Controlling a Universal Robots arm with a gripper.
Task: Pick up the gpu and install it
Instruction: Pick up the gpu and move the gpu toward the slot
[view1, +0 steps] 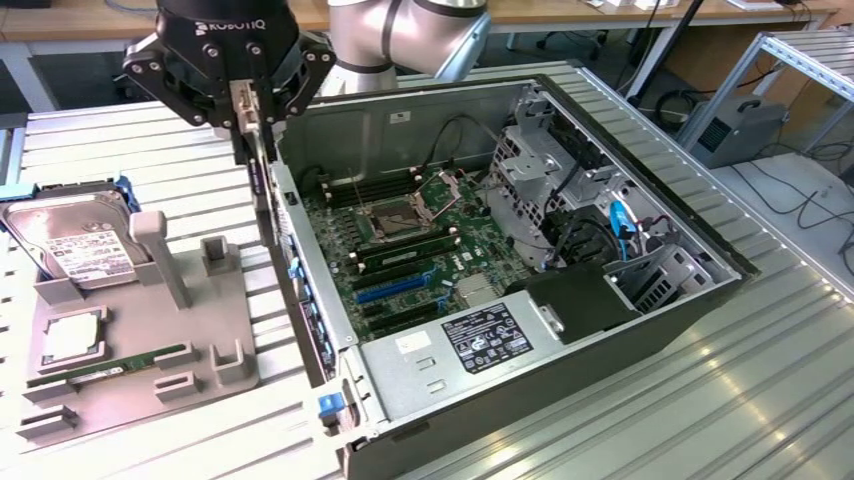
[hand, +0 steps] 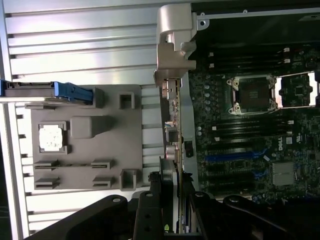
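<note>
The gpu (view1: 248, 140) hangs edge-on as a thin dark card with a silvery bracket end up between the fingers. My gripper (view1: 251, 122) is shut on it, at the top of the exterior view, above the open computer case's wall on that view's left. In the wrist view the gpu (hand: 169, 182) runs as a narrow strip out from between the black fingers (hand: 150, 210), in line with the case wall (hand: 172, 110). The motherboard (view1: 400, 250) lies bare inside the case, with blue expansion slots (view1: 387, 287) near its front.
On the exterior view's left, a grey fixture (view1: 147, 330) holds a hard drive (view1: 74, 245), a processor (view1: 70, 340) and a green memory stick (view1: 114, 365). Its upright posts (view1: 150, 250) stand bare. Drive cages and cables (view1: 561, 200) crowd the case's far side. A power supply (view1: 467, 345) sits at the front.
</note>
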